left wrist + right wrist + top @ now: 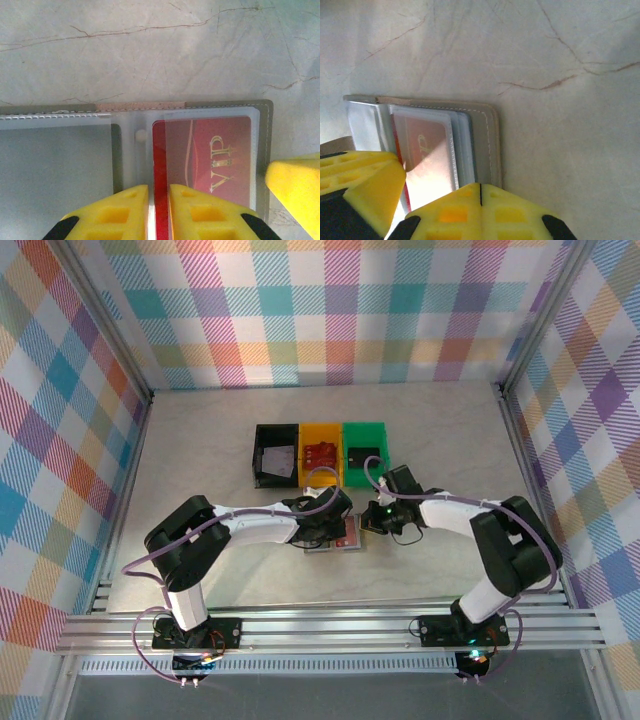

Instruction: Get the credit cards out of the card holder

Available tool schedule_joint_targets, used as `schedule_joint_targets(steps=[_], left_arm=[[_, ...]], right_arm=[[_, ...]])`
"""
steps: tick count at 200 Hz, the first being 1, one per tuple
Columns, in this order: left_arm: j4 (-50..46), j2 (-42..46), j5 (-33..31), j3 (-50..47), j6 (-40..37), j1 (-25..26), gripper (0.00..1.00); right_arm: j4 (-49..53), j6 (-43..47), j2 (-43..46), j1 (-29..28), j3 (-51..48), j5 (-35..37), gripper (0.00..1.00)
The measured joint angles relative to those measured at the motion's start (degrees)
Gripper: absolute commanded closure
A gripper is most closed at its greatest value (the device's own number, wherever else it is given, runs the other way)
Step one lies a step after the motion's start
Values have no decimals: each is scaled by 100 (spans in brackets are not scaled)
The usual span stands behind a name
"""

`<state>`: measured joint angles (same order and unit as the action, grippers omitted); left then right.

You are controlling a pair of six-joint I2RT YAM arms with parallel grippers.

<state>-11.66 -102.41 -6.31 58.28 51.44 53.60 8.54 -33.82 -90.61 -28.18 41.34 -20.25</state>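
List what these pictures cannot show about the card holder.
Top view: flat grey bifold card holder mostly hidden under left gripper and right gripper.
Left wrist: whether left gripper pinches the red plastic VIP card or only its plastic sleeve; bottom edge cuts contact off.
Left wrist: left pocket contents, blurred by frosted sleeve.

card holder (pixel 265 150): grey stitched leather-look; sleeves (pixel 129 155) clear glossy plastic; red card (pixel 210 150) glossy plastic; table (pixel 150 50) matt marble-look.

A pale marbled table (pixel 200 460) carries an open grey card holder (pixel 487 145); behind it a black bin (pixel 257 455), yellow bin (pixel 321 428) and green bin (pixel 365 427) stand in a row.
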Motion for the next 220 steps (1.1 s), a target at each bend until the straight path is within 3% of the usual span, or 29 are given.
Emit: schedule_joint_targets(steps=[72, 220], left_arm=[[4, 92, -74, -116, 2, 0, 76], [260, 92, -87, -232, 44, 0, 75]], right_arm=[[-407, 0, 332, -127, -243, -240, 100], [-597, -142, -219, -354, -81, -219, 100]])
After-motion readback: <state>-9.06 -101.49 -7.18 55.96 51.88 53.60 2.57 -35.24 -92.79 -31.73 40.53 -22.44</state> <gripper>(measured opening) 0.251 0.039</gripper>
